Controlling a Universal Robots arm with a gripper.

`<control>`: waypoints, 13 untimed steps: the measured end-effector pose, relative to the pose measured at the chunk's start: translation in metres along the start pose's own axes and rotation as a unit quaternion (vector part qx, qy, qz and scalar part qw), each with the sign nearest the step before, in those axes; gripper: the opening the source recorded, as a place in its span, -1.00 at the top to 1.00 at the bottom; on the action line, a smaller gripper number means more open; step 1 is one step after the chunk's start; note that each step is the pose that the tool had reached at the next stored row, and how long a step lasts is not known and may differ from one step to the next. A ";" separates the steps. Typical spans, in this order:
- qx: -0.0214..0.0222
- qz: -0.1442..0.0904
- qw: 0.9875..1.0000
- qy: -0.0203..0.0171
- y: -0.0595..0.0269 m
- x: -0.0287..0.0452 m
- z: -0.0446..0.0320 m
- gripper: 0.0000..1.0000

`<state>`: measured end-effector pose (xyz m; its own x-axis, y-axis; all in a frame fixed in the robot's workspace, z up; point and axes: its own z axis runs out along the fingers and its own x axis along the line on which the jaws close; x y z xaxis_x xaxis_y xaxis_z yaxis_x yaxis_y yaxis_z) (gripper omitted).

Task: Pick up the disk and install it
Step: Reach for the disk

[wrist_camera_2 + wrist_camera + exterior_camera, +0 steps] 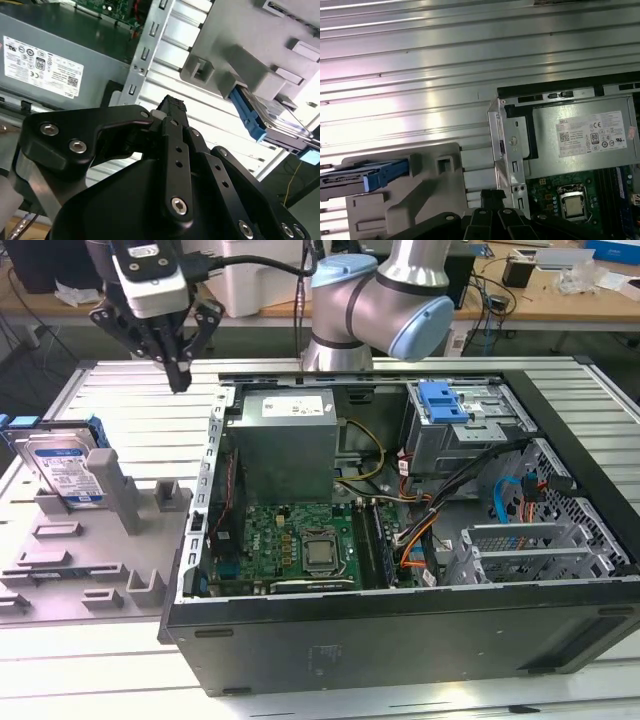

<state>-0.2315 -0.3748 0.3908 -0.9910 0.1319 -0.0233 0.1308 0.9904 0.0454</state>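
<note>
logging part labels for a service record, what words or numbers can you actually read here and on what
White-and-blue label on the disk: print there, too small to read.
White label on the power supply: DELL, a CE mark and an 80 badge; the finer lines of print are too small to read.
Markings on the motherboard: too small to read.
No other text can be made out.

The arm (pixel 385 302) is presenting silver-grey tubular segments, with light blue caps (pixel 420 335) closing off its joints. A black cable (pixel 255 262) is running from the arm toward the wrist end. A white-and-grey housing (pixel 150 280) is sitting above the gripper (pixel 181 383), which is showing matte black linkage bars tapering to narrow tips. In the second wrist view, silver round-headed screws (pixel 77 146) are dotting the black links, a hex-socket bolt (pixel 179 204) is seating in the centre bar, and a ribbed black pad (pixel 172 104) is capping the fingertip.
</note>
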 end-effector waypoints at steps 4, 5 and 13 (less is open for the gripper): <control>0.000 0.002 1.000 0.000 0.0002 0.0183 0.0001 0.79; 0.000 0.002 1.000 0.000 0.0000 0.0229 0.0001 0.79; 0.000 0.005 1.000 0.000 -0.0012 0.0578 0.0002 0.79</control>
<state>-0.2890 -0.3683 0.3892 -0.9896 0.1417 -0.0233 0.1406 0.9890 0.0454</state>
